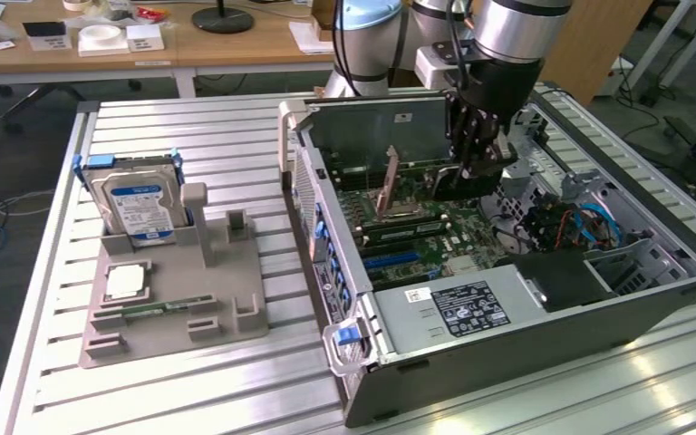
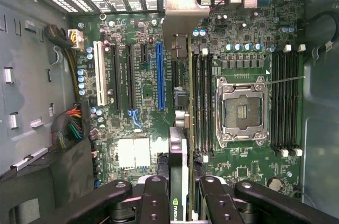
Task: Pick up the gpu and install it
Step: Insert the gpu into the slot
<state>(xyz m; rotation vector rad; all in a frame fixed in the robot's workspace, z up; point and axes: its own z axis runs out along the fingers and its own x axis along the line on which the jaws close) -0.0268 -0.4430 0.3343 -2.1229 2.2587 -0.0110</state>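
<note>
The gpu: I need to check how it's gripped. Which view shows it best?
The wrist view: the green circuit-board gpu with black cooler stands edge-on between the black tool's fingers, above the green motherboard. In the exterior view the tool covers most of it, inside the open grey computer case.

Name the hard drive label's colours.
Blue and white; the hard drive label shows best in the exterior view.
</note>
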